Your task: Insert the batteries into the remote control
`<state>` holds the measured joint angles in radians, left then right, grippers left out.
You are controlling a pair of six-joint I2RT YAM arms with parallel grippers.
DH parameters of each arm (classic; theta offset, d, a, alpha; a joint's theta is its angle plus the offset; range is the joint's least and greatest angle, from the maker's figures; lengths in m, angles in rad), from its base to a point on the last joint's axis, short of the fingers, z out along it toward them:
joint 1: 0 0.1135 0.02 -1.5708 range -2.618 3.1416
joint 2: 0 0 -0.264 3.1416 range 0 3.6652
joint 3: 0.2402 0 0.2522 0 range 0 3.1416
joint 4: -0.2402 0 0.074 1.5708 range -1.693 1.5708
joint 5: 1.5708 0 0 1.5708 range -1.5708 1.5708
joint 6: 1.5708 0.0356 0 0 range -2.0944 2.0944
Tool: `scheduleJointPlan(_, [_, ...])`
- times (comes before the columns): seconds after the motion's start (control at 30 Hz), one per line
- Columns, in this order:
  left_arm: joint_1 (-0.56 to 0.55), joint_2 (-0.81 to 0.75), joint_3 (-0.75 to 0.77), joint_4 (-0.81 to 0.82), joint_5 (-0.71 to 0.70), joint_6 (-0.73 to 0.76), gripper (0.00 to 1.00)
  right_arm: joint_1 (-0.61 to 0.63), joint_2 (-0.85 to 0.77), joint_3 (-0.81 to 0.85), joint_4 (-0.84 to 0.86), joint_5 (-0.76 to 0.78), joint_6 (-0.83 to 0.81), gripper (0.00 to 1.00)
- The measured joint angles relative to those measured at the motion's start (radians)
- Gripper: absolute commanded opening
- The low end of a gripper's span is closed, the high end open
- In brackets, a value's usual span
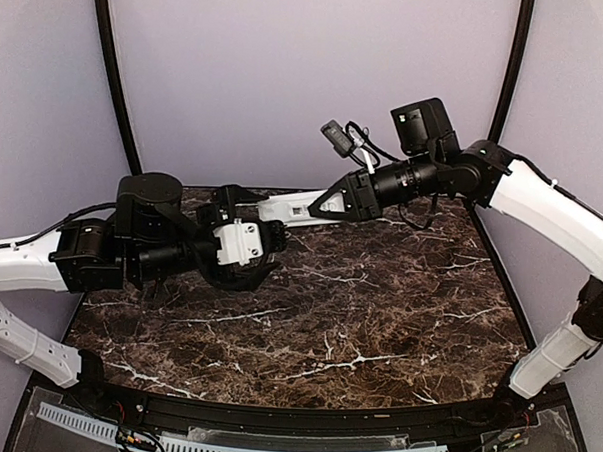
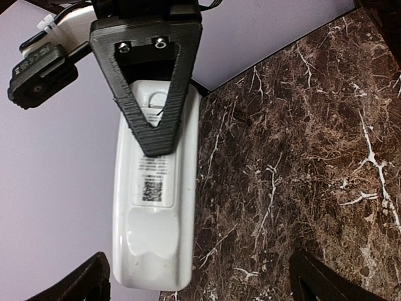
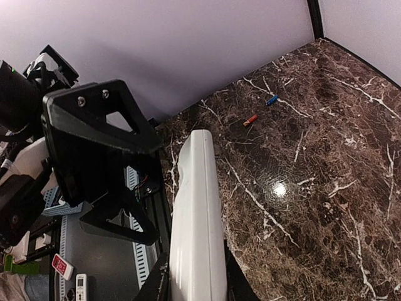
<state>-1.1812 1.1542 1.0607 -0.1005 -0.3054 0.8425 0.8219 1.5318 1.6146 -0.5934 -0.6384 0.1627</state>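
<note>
Your right claw [image 3: 197, 285] clamps the slim white plastic remote control [image 2: 153, 213] aloft; your left claw [image 2: 203, 277] gapes empty.
Only the right wrist view shows a tiny red cylinder [image 3: 250, 120] and blue cylinder [image 3: 271, 100], perhaps batteries, on the brown marble table [image 3: 326, 188].

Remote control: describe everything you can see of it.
The remote is a slim white plastic handset, back showing: a printed label with a square code, then a smooth battery cover that looks shut. The right gripper clamps it above the far edge of the table; the open left gripper flanks its cover end without touching.
</note>
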Motion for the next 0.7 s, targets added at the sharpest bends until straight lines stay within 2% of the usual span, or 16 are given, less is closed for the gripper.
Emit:
scheduleJointPlan(0.17, [0.006, -0.015, 0.001, 0.006, -0.018, 0.034, 0.99, 0.000, 0.000, 0.011, -0.031, -0.046, -0.028, 0.00])
scheduleJointPlan(0.33, [0.054, -0.016, 0.001, 0.005, 0.045, -0.017, 0.99, 0.000, 0.000, 0.011, -0.036, -0.105, -0.040, 0.00])
scheduleJointPlan(0.53, [0.104, -0.014, 0.026, -0.010, 0.192, -0.168, 0.99, 0.000, 0.000, 0.010, -0.035, -0.142, -0.066, 0.00])
scheduleJointPlan(0.7, [0.154, 0.004, 0.095, -0.025, 0.401, -0.364, 0.98, 0.000, 0.000, 0.010, -0.036, -0.161, -0.095, 0.00])
